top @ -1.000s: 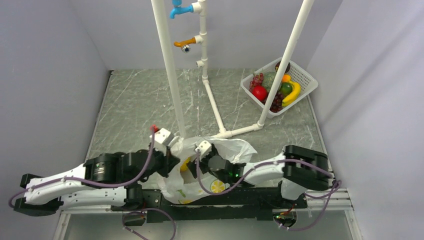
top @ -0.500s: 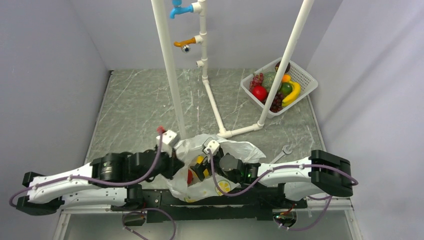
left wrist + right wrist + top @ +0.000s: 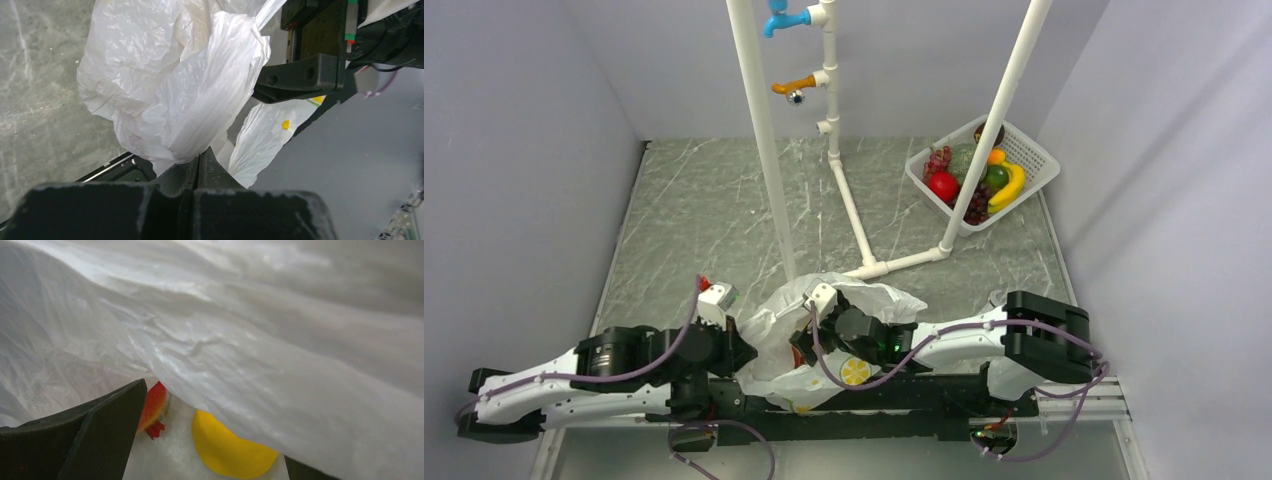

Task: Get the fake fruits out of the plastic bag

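**Task items.** In the right wrist view a yellow fruit (image 3: 227, 450) and a red fruit (image 3: 154, 405) lie on the floor of the plastic bag (image 3: 240, 340). The two are just beside each other, and a sagging fold of film half covers both. Too little of the yellow piece shows to settle its kind or its long axis. The exposed part is rounded and runs toward the lower right.

**Governing relation.** The fruits lie straight ahead of the right end effector (image 3: 215, 437) and slightly below it. Its fingers are spread. The near finger (image 3: 95, 435) stands beside the red fruit, the yellow fruit sits in the gap, and neither is grasped. The overhanging film hangs close above the fruits. In my judgement a straight advance could catch film along with fruit.

**Supporting arm.** The left end effector (image 3: 198, 159) is clenched on a gathered fold of the bag, which billows just beyond its tips. The right arm is plainly the nearer one to the fruits.

**Views compared.**
- The top view places the bag (image 3: 879, 300) at the near edge of the bench (image 3: 694, 210), between the two arms.
- The same view shows a basket (image 3: 1039, 160) of other fruit well apart at the far right.
- The top view does not show the fruits plainly.
- The right wrist view sees best inside the bag.
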Tool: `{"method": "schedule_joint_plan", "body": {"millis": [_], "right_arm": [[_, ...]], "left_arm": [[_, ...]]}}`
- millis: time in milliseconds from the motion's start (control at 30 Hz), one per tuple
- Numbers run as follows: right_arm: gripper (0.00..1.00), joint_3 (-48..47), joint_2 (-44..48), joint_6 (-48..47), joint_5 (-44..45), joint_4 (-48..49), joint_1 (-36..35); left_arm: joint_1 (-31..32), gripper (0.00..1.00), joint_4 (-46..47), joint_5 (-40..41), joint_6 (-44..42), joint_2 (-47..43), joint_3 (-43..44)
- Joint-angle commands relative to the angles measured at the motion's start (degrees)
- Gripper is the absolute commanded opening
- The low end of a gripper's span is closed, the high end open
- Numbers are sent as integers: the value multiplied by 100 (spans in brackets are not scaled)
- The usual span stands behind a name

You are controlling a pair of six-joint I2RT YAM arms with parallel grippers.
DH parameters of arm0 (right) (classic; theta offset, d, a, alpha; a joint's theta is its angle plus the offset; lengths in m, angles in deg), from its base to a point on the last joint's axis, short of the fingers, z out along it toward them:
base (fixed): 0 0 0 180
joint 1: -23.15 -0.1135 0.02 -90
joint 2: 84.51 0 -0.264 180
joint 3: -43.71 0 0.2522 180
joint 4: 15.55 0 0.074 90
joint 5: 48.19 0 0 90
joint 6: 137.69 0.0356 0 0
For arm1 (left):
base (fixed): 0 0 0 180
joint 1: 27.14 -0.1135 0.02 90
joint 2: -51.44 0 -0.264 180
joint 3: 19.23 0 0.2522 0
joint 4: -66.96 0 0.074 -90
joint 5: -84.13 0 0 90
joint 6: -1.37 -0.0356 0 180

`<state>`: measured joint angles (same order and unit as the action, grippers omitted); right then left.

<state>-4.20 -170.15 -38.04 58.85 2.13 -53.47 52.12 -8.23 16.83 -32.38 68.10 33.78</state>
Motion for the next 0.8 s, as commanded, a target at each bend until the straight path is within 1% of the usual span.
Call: {"method": "schedule_joint_plan", "body": {"millis": [0,100,200,300,400,500,633,700,767], "right_arm": [[99,-28,-55,32,407,-68,-21],[99,-3,-19,148,842,-653,-25],[99,94,139,370,875,-959,-25],[99,335,279,658,590,-862,-28],[99,417,100,910,568,-718,-32],[99,266,-51,820,635,-662,-29],[96,142,-208,691,515,-364,-29],[93,-9,-394,667,482,-367,-28],[87,-127,-574,648,472,-420,-29]], "left_arm": [[-8,0,-87,-163,-44,558,203],[-14,0,365,-325,-295,748,102],[-12,0,659,-317,-446,838,41],[-12,0,768,-245,-546,904,84],[-9,0,814,-100,-733,1023,220],[-16,0,609,156,-920,1247,459],[-80,0,739,113,-1228,1447,534],[-193,0,864,-50,-1419,1591,556],[-382,0,881,-193,-1618,1777,623]]}}
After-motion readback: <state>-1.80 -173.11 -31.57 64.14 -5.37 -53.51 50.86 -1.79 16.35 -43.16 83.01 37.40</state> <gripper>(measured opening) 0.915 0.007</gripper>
